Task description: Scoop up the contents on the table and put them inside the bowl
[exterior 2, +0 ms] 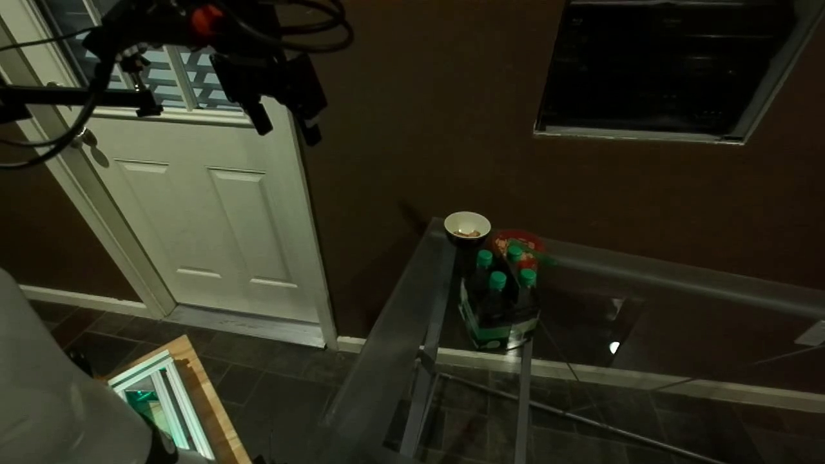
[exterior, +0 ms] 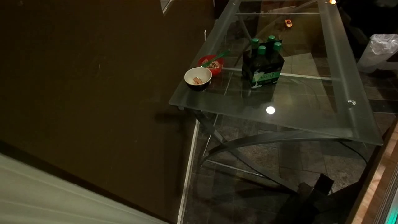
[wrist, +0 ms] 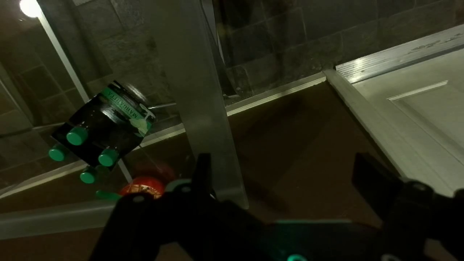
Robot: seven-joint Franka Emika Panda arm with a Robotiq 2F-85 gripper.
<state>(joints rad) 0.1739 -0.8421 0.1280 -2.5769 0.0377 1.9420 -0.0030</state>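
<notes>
Cannot name the small orange thing [exterior: 288,23] seen against the table [exterior: 343,77] in an exterior view, nor make out the blurred pieces [exterior: 197,81] in the white bowl [exterior: 190,75]. Lose the table's far end past the top edge there. In the wrist view, find the gripper [wrist: 282,163] cut off below and covering part of the red bowl [wrist: 145,180] plus, perhaps, most of the white bowl.

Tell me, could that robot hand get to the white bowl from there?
Probably, after moving across: the gripper hangs open and nothing covers the white bowl near a corner of the table, though the red bowl crowds one side.
</notes>
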